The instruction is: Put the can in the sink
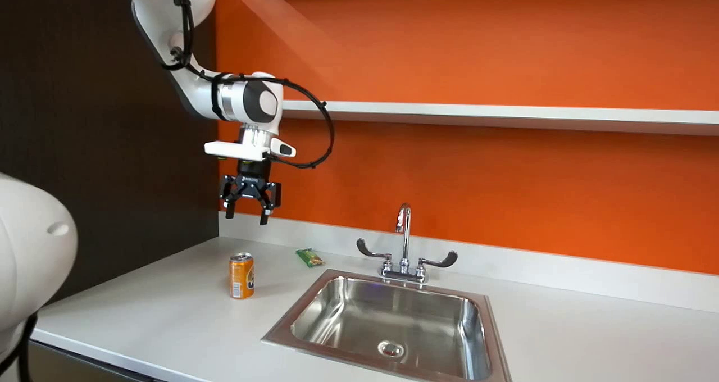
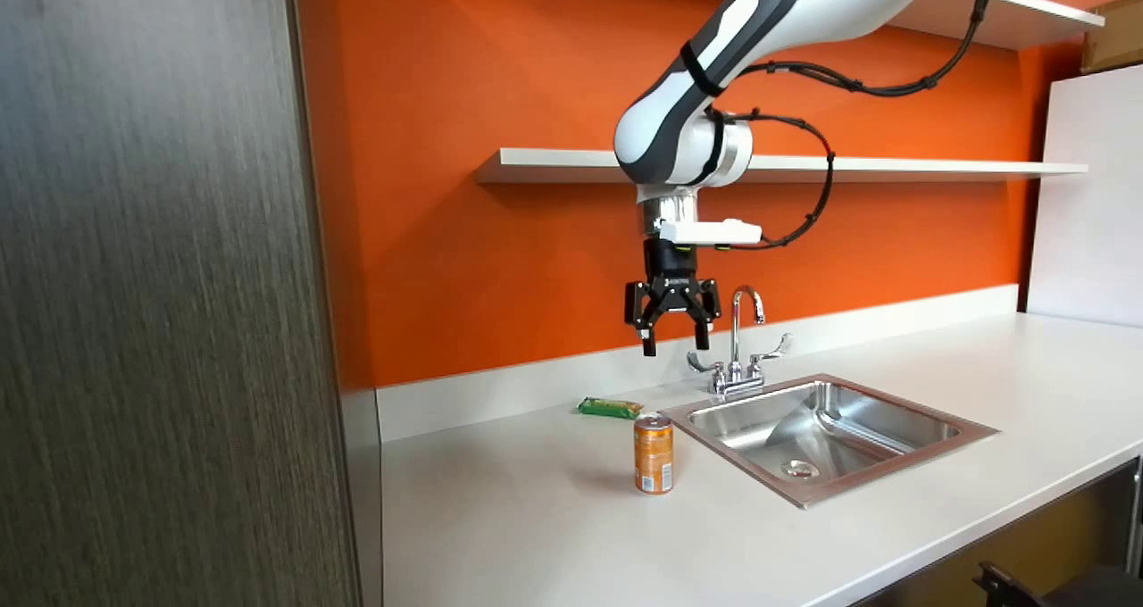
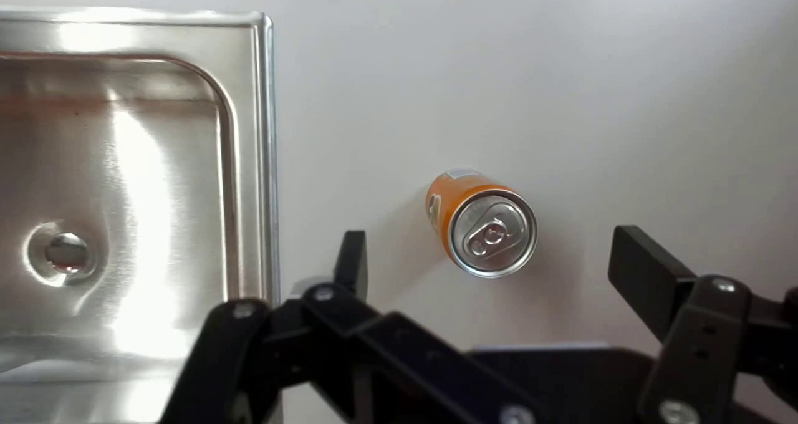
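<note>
Your claw (image 1: 247, 215) hangs spread above the worktop (image 1: 168, 314), apart from the upright can (image 1: 241, 278); in wrist view, the sink (image 3: 245, 181) lies at the can's nine o'clock.

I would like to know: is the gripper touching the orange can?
Apart. Both exterior views show a plain gap: the open gripper hangs above the orange can.

Wrist view cut off rectangular stainless-steel sink (image 3: 252, 162) at left; markings on flat green packet (image 2: 610, 408) proved illegible.
</note>
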### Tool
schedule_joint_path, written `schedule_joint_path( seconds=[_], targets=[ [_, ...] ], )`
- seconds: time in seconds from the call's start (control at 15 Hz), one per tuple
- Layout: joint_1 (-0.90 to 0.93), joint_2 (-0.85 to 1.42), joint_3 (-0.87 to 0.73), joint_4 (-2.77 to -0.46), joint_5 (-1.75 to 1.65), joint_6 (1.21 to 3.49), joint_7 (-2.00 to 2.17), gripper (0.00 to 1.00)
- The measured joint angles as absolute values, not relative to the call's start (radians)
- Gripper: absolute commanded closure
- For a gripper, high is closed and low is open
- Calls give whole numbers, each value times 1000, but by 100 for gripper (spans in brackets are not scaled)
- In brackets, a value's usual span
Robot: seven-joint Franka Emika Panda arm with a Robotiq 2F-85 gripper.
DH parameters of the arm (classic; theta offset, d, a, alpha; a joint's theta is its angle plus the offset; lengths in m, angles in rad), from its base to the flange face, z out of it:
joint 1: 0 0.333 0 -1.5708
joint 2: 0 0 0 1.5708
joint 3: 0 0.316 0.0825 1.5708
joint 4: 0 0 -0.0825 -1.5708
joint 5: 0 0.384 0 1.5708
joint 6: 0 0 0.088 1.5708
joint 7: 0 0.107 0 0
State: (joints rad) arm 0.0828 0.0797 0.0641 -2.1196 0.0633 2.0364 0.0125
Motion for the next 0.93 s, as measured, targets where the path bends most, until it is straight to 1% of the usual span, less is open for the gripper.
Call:
schedule_joint_path(
  seconds=[0.6, 0.93],
  targets=[
    [87, 162, 86, -2120, 118, 2082, -63, 0],
    [90, 191, 94, -2131, 124, 2163, -62, 0]
  ],
)
